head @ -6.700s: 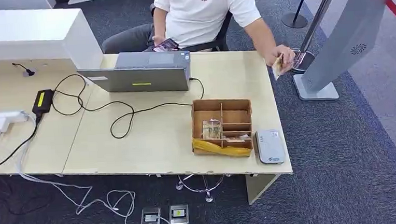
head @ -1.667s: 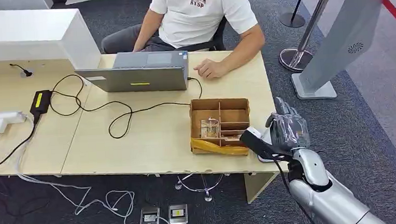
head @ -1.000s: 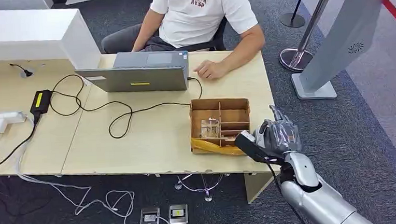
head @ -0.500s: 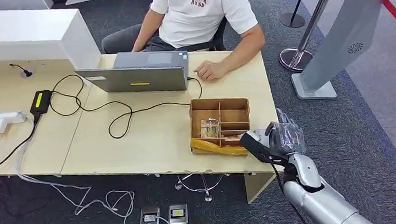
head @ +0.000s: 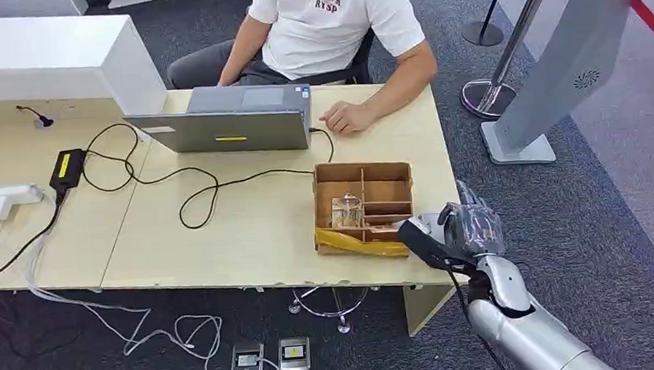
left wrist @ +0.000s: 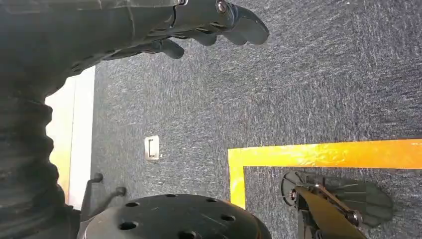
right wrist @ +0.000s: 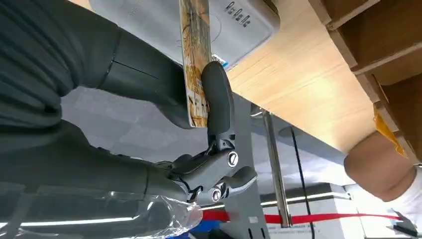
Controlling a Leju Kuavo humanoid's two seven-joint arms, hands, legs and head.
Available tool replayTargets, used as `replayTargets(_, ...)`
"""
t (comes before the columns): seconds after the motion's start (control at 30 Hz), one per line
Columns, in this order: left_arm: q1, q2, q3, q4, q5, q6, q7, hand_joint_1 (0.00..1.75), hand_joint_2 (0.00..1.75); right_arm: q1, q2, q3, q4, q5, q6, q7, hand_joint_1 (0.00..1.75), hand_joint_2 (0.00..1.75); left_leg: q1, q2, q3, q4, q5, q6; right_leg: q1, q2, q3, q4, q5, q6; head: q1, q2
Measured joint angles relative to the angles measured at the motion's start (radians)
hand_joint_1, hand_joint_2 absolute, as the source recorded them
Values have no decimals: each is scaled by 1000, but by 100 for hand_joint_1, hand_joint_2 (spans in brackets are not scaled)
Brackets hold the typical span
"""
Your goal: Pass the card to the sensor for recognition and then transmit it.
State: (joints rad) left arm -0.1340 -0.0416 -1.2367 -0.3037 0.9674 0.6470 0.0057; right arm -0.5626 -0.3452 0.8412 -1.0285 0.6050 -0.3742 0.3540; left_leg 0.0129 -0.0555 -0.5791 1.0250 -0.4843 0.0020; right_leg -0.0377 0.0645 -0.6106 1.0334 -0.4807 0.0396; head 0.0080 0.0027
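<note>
My right hand [head: 469, 228] hovers over the desk's front right corner. In the right wrist view it [right wrist: 164, 99] pinches a printed card [right wrist: 194, 55] edge-on between the thumb and the fingers. The white card sensor [right wrist: 239, 17] lies on the desk just beyond the card, very close; I cannot tell whether they touch. In the head view the hand covers most of the sensor. My left hand [left wrist: 199, 22] hangs beside the body over the carpet, fingers loosely apart, holding nothing.
A compartmented cardboard box [head: 364, 204] with more cards stands just left of my right hand on the desk [head: 249, 233]. A seated person rests a hand [head: 345, 115] beside a laptop [head: 234, 120]. Cables cross the desk's left. A grey kiosk [head: 556, 59] stands at the right.
My right hand has come up from below, settled over the sensor, and barely moves in the last half second. The person's hand, earlier out past the desk's right edge, now rests by the laptop.
</note>
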Motion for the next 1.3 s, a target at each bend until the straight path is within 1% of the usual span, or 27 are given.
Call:
replayTargets(0.3, 0, 0, 0, 0, 10, 1, -3, 0, 175, 0, 21, 1, 18, -6, -5, -22, 175, 175, 0, 0, 1, 0, 0, 0, 0, 0, 1, 0, 0, 0, 0, 0)
replayTargets(0.63, 0, 0, 0, 0, 8, 0, -8, 0, 175, 0, 28, 1, 22, 1, -10, -14, 175, 175, 0, 0, 1, 0, 0, 0, 0, 0, 1, 0, 0, 0, 0, 0)
replayTargets(0.9, 0, -4, 0, 0, 14, 16, -18, 0, 175, -7, 22, -15, 21, 15, -20, 0, 175, 175, 0, 0, 1, 0, 0, 0, 0, 0, 1, 0, 0, 0, 0, 0)
replayTargets(1.1, 0, -4, -1, 0, 7, 16, -26, 0, 175, -65, 5, -31, 7, 42, -20, 25, 175, 175, 0, 0, 1, 0, 0, 0, 0, 0, 1, 0, 0, 0, 0, 0)
replayTargets(1.3, 0, -4, -5, 1, -4, 17, -36, 0, 175, -175, -26, -50, -51, 104, -9, 74, 175, 175, 0, 0, 1, 0, 1, 0, 0, 0, 1, 0, 0, 0, 0, 0)
